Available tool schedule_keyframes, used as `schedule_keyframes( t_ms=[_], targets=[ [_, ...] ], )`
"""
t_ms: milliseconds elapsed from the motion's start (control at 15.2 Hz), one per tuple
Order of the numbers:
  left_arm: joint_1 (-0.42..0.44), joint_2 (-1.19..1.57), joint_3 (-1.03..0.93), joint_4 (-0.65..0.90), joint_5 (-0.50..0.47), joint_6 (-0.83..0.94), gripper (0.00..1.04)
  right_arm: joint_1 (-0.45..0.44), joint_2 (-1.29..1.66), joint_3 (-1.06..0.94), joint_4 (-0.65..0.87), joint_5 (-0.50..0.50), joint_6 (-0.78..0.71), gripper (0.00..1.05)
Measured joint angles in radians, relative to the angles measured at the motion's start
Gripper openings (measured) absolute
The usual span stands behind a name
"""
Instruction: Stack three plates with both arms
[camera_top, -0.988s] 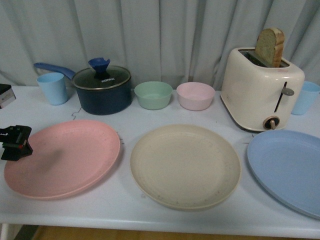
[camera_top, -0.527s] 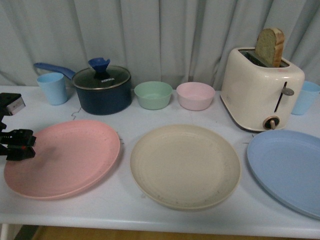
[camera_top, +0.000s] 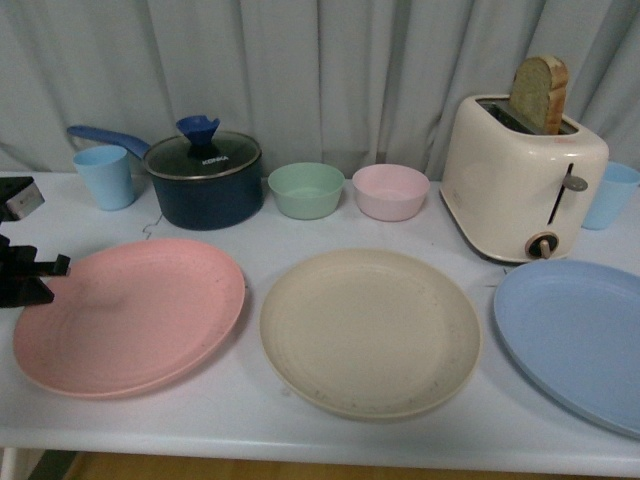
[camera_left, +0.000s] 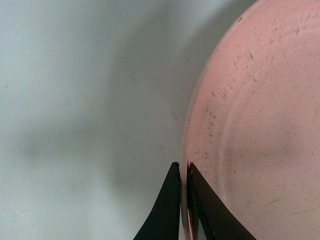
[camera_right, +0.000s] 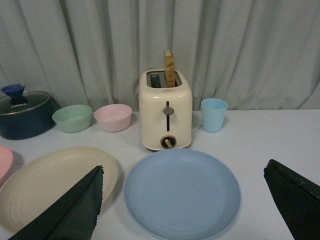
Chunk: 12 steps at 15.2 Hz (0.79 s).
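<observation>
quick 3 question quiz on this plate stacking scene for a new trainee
1. True or false: the left hand is shut on the rim of the pink plate.
2. The plate between the pink plate and the light blue plate is: A green, B beige, C white.
3. Fill in: the slice of bread stands in the ____.
Key: 1 true; 2 B, the beige plate; 3 toaster.

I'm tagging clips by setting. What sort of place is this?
Likely a staged kitchen tabletop, not a real home: a toaster holding bread, a lidded pot, a pink plate, and a plain table backed by a curtain.
</observation>
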Motion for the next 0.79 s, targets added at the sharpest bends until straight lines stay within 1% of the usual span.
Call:
schedule_keyframes(
  t_ms=[66,395,593,659,791],
  targets=[
    [0.004,-0.02,-0.013,0.0,0.002,-0.003,0.03,0.0,0.0,0.0,0.0,0.0,0.0,0.98],
    [0.039,-0.216,-0.08,-0.04,-0.051,-0.011,0.03,0.0,0.0,0.0,0.0,0.0,0.0,0.98],
    [0.043,-0.375,-0.097,-0.077,-0.045,-0.021,0.03,0.0,0.0,0.0,0.0,0.0,0.0,0.98],
    [0.033,-0.423,-0.097,-0.092,-0.035,-0.04,0.03,0.0,0.0,0.0,0.0,0.0,0.0,0.98],
    [-0.027,-0.498,-0.097,-0.122,-0.037,-0.058,0.03,0.0,0.0,0.0,0.0,0.0,0.0,0.98]
  ],
)
